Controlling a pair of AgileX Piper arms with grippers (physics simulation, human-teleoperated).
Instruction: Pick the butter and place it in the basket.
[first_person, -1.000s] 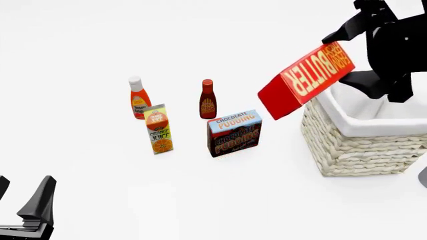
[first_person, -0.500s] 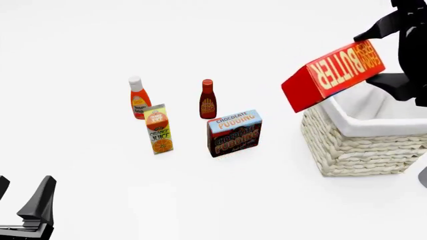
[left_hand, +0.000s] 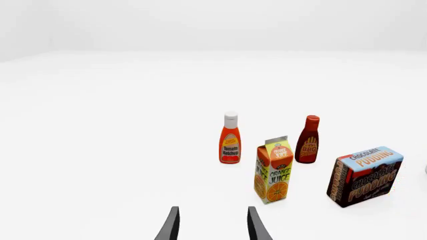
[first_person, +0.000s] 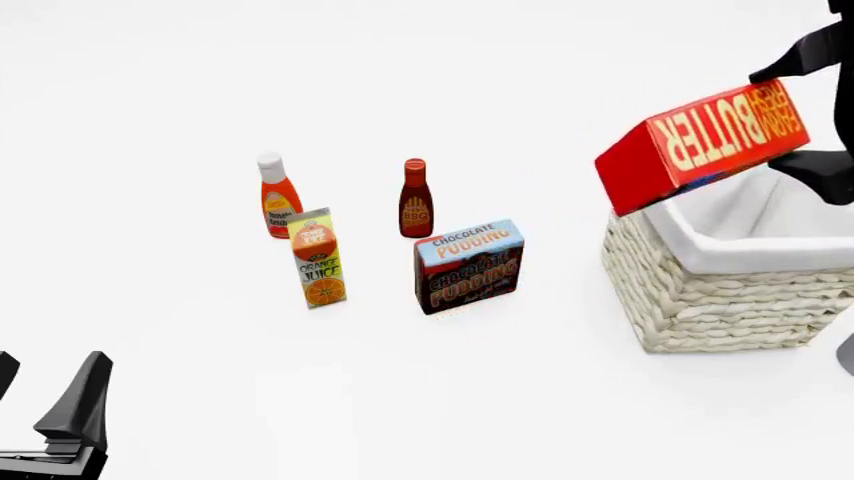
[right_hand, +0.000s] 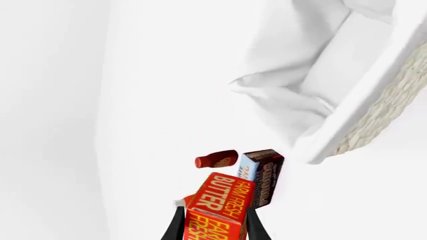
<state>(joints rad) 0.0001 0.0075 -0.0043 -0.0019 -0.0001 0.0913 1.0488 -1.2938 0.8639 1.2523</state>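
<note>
The butter (first_person: 701, 145), a red carton with yellow "BUTTER" lettering, hangs tilted above the left rim of the basket (first_person: 721, 300), a cream wicker basket with a white cloth lining. My right gripper (first_person: 811, 112) is shut on the carton's right end, above the basket's opening. In the right wrist view the butter (right_hand: 220, 205) sits between the fingers (right_hand: 177, 226), with the basket's rim (right_hand: 373, 85) beyond it. My left gripper (first_person: 47, 420) is open and empty at the near left corner, far from both; its fingers (left_hand: 172, 225) show in the left wrist view.
Left of the basket stand a chocolate pudding box (first_person: 467, 268), an orange juice carton (first_person: 318, 258), a ketchup bottle (first_person: 278, 195) and a BBQ sauce bottle (first_person: 415, 198). They also show in the left wrist view: pudding (left_hand: 365, 175), juice (left_hand: 273, 170).
My right gripper has carried the butter to the right and slightly up, from left of the basket to above its left rim. The left arm has not moved.
</note>
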